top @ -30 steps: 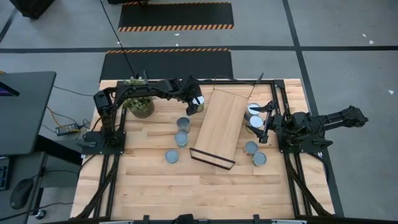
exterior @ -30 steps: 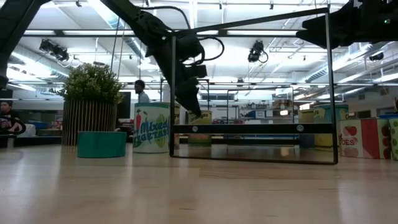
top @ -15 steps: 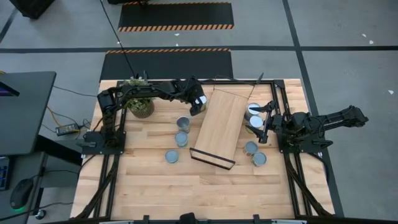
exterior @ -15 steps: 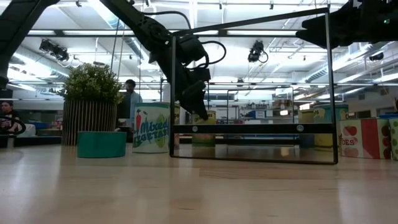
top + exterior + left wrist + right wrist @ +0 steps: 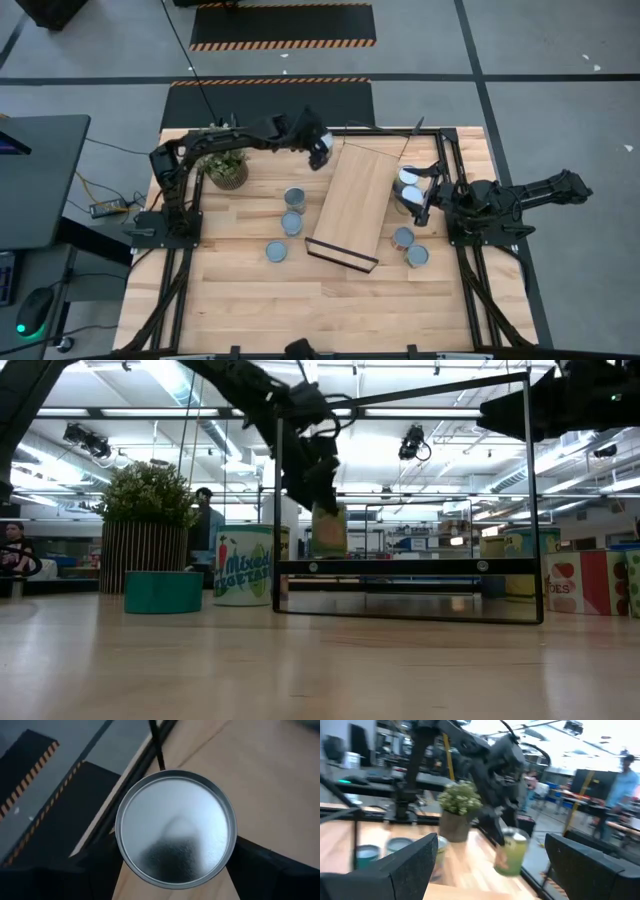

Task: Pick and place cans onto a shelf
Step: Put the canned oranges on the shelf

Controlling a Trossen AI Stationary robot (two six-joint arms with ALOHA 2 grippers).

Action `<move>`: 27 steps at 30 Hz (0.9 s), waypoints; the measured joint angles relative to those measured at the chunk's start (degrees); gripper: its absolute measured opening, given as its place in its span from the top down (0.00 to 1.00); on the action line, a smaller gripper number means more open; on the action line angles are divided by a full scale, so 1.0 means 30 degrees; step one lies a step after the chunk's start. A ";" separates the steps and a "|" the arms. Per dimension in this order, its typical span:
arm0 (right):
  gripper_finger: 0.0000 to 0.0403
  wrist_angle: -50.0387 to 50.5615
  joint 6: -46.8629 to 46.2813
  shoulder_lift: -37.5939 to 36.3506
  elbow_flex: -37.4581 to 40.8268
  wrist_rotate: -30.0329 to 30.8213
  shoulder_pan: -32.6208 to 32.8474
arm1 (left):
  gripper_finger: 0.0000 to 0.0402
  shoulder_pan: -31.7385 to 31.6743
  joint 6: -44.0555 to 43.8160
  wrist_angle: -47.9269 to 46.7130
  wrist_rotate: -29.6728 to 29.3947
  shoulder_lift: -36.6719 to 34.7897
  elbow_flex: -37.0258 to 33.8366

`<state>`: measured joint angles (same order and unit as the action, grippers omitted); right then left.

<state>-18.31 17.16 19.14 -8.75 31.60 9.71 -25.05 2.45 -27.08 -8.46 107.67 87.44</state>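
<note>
The left gripper (image 5: pixel 318 152) holds a can (image 5: pixel 175 827) clamped between its fingers (image 5: pixel 265 865), lifted off the surface (image 5: pixel 240 290) beside the far end of the shelf (image 5: pixel 355 200); in the low view the can (image 5: pixel 328 530) hangs just above the shelf's board. To do this step well, the arm should carry the can fully over the plank before lowering, keep it upright, clear the thin black rail (image 5: pixel 278 500) at the shelf's end, and set it down flat before the fingers part. The right gripper (image 5: pixel 420 195) waits by the shelf's other long side, fingers spread wide and holding nothing, beside two cans (image 5: pixel 408 178), with two more cans (image 5: pixel 410 248) nearer the front edge. Three cans (image 5: pixel 292 198) stand on the surface to the left of the shelf, near a potted plant (image 5: pixel 225 170). Compared with a second ago, the left gripper has risen and moved toward the shelf's far corner: then it stood low over a can on the surface, and now that can is off the wood and level with the shelf top. The right arm has barely shifted.
</note>
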 joint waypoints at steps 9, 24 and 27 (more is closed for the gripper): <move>0.07 0.2984 -0.1420 0.0579 -0.1003 0.0257 -0.1114 | 0.23 0.2192 -0.4055 0.1069 -0.0882 0.0928 0.1040; 0.07 0.5239 -0.2744 0.3085 -0.1807 -0.0811 -0.3486 | 0.23 0.4250 -0.4605 -0.2085 -0.2562 0.7665 1.0622; 0.07 0.5173 -0.2744 0.3741 -0.1807 -0.1043 -0.4038 | 0.23 0.4302 -0.4599 -0.2079 -0.2491 0.7929 1.1047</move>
<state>-2.79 8.93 30.36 -14.17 28.47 -2.40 -12.14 -11.35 -33.32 -15.93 131.46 120.58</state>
